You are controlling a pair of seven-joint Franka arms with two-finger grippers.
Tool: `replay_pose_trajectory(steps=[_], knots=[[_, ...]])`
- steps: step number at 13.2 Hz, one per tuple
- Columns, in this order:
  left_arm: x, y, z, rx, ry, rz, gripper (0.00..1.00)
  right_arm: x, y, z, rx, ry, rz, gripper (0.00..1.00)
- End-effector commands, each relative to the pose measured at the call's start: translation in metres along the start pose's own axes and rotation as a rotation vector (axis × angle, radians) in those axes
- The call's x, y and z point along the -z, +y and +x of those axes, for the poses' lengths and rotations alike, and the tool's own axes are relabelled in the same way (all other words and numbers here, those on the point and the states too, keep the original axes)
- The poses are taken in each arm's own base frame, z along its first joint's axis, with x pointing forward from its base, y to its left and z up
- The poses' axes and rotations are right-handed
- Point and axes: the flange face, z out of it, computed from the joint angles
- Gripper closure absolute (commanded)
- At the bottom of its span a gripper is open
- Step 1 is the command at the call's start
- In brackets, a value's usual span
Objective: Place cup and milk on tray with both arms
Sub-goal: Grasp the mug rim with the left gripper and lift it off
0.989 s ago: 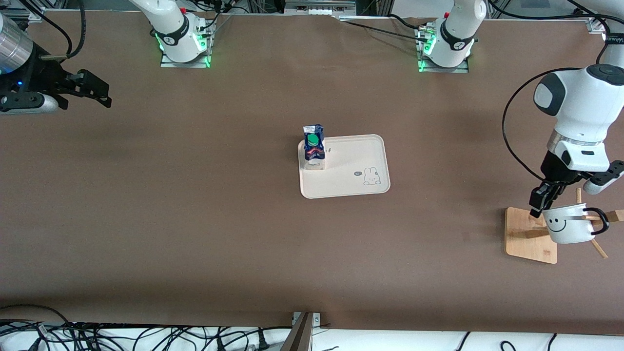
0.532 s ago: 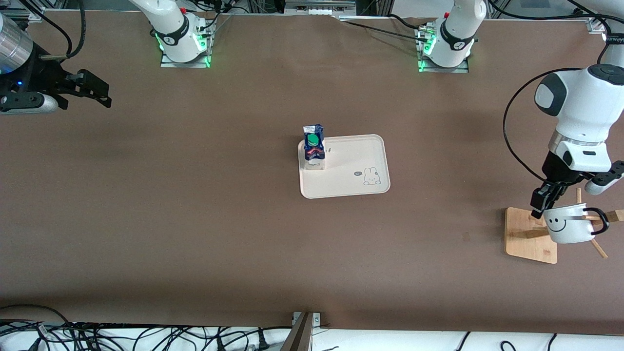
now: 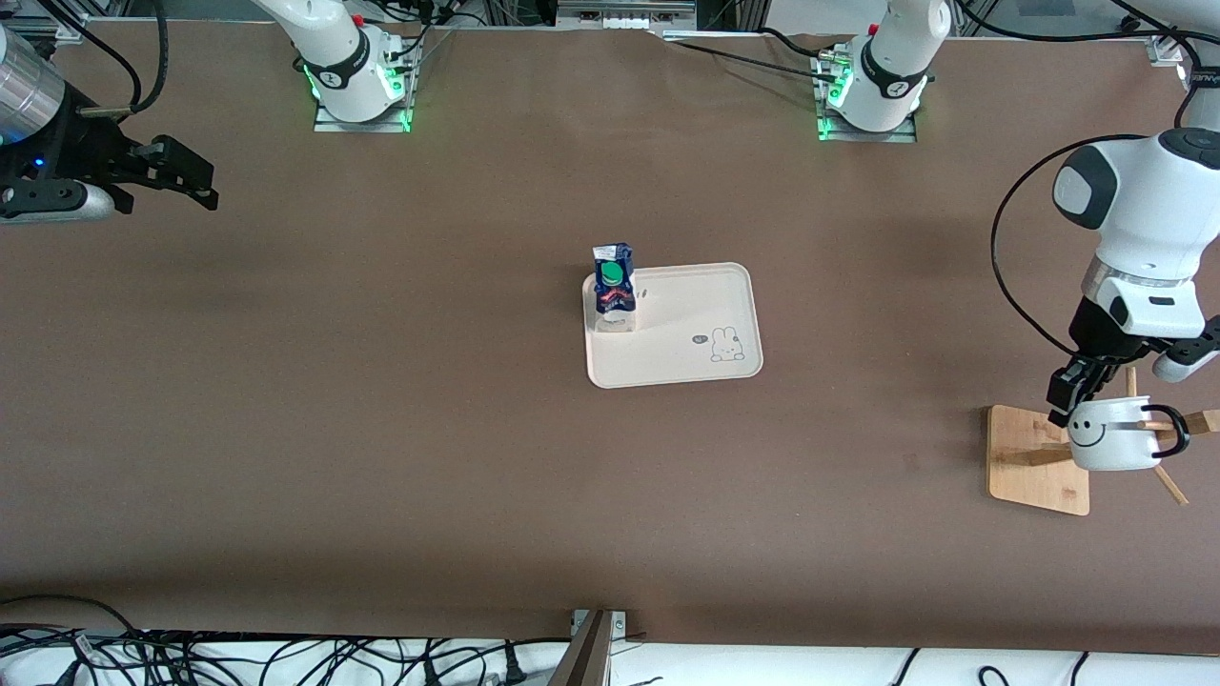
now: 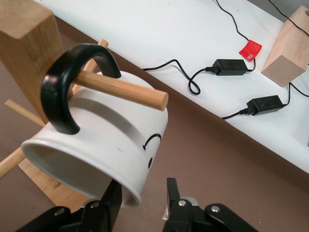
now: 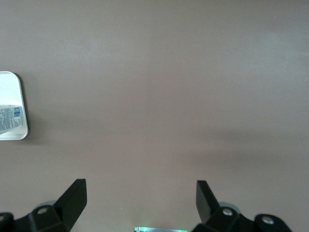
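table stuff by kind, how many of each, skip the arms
cup: 1, hanging on the stand's peg, left gripper at its rim
milk: 1, upright on the tray
tray: 1
wooden stand: 1
total: 4

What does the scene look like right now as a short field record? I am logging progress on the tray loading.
milk: standing on the tray, at its right-arm end
tray: mid-table
cup: hung by its handle on a peg of the wooden stand
wooden stand: at the left arm's end of the table
left gripper: fingers straddle the cup's rim
right gripper: open, waiting over bare table
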Motion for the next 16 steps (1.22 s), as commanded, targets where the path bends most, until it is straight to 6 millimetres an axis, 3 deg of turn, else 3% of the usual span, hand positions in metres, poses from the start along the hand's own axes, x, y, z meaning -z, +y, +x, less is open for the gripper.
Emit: replay_pose_trajectory(steps=[1,6,9,12,16], knots=[[-0.003,0.001,0.008,-0.004,0.019,-0.02,0.67,0.006,-0.002,0.001,0.001,0.005,0.001,0.0],[-0.002,0.001,0.008,-0.004,0.014,-0.019,0.93,0.006,-0.002,0.0,0.001,0.002,0.001,0.0],[0.003,0.005,0.009,-0.016,0.02,-0.023,0.93,0.006,-0.002,0.0,0.001,0.001,0.001,0.0],[0.029,0.032,0.004,-0.056,-0.013,-0.022,1.0,0.006,-0.002,0.0,-0.001,0.001,0.001,0.0],[0.058,0.076,-0.012,-0.135,-0.04,-0.042,1.0,0.006,-0.002,0.001,0.001,0.004,0.001,0.0]])
